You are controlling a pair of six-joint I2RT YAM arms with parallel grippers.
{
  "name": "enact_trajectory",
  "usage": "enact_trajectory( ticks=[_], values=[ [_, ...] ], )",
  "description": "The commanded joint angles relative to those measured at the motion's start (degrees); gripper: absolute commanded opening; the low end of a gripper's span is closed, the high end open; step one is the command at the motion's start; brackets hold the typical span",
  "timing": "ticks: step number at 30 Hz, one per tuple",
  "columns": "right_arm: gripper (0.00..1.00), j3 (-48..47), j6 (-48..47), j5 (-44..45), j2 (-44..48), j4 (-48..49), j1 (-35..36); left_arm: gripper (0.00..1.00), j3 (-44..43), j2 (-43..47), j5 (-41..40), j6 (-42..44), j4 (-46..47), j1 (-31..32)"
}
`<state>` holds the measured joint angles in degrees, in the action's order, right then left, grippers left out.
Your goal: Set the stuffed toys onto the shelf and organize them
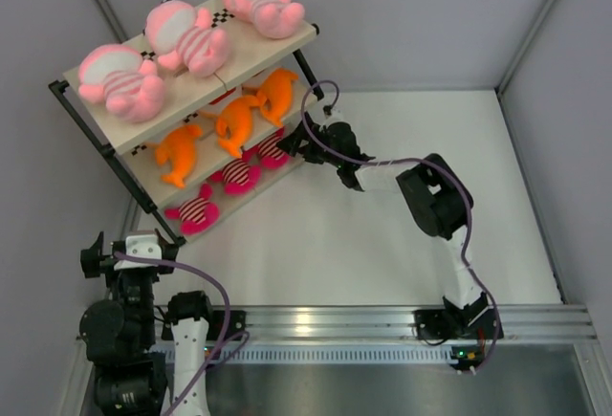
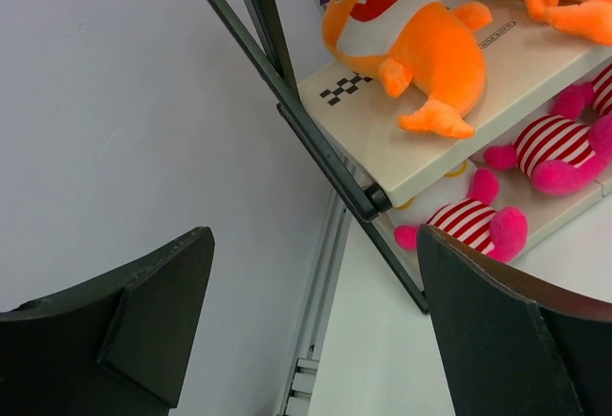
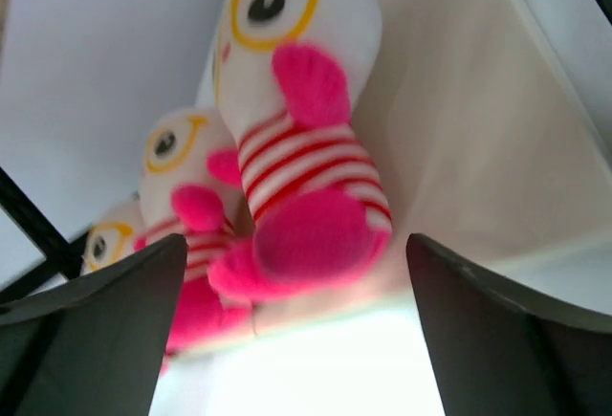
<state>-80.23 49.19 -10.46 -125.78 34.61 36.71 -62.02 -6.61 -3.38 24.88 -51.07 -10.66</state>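
Observation:
The shelf (image 1: 247, 50) stands tilted at the back left. Three pale pink stuffed toys (image 1: 186, 35) lie on its top board, three orange ones (image 1: 234, 121) on the middle board and three magenta striped dolls (image 1: 239, 175) on the bottom board. My right gripper (image 1: 295, 142) is at the shelf's right end, open. In the right wrist view the nearest doll (image 3: 306, 158) lies on the board (image 3: 459, 129), its foot between the spread fingers of the gripper (image 3: 296, 240), touching neither. My left gripper (image 2: 316, 234) hangs open and empty near the shelf's front left leg.
Grey walls close in on the left, back and right. The shelf's black frame leg (image 2: 316, 139) runs diagonally just ahead of the left gripper. The white table (image 1: 402, 234) spreads right of the shelf. A metal rail (image 1: 382, 320) runs along the near edge.

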Motion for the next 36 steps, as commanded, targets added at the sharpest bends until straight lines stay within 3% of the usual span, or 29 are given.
enact_trajectory(
  ticks=[1, 5, 8, 14, 19, 24, 28, 36],
  values=[
    [1.0, 3.2, -4.5, 0.4, 10.2, -2.7, 0.6, 0.93, 0.7, -0.1, -1.1, -1.5, 2.5, 0.2],
    [0.99, 6.6, -12.0, 4.6, 21.0, -13.3, 0.3, 0.93, 1.1, -0.3, -5.0, -2.6, 2.6, 0.1],
    [1.0, 10.8, -18.1, 12.5, 30.2, -22.2, 0.3, 0.92, 2.7, -0.2, -8.4, -3.8, 2.6, -0.1],
    [0.99, 22.4, -25.6, 22.4, 49.7, -32.6, -1.5, 0.93, 4.0, -0.2, -10.8, -6.3, 2.2, -1.7],
    [0.99, 25.4, -28.5, 25.0, 61.9, -46.6, -12.5, 0.93, 4.4, -0.2, -11.7, -9.0, 1.7, -3.8],
    [0.99, 30.7, -32.1, 23.7, 71.4, -46.8, -23.4, 0.92, 5.8, 0.0, -9.6, -11.9, -0.4, -6.0],
    [0.99, 34.1, -34.2, 23.4, 77.3, -44.5, -24.2, 0.92, 5.9, -0.4, -8.3, -12.5, -1.4, -8.2],
    [1.0, 35.7, -33.2, 18.8, 76.8, -42.9, -24.2, 0.92, 6.6, -1.3, -7.8, -12.5, -1.8, -10.3]
  ],
)
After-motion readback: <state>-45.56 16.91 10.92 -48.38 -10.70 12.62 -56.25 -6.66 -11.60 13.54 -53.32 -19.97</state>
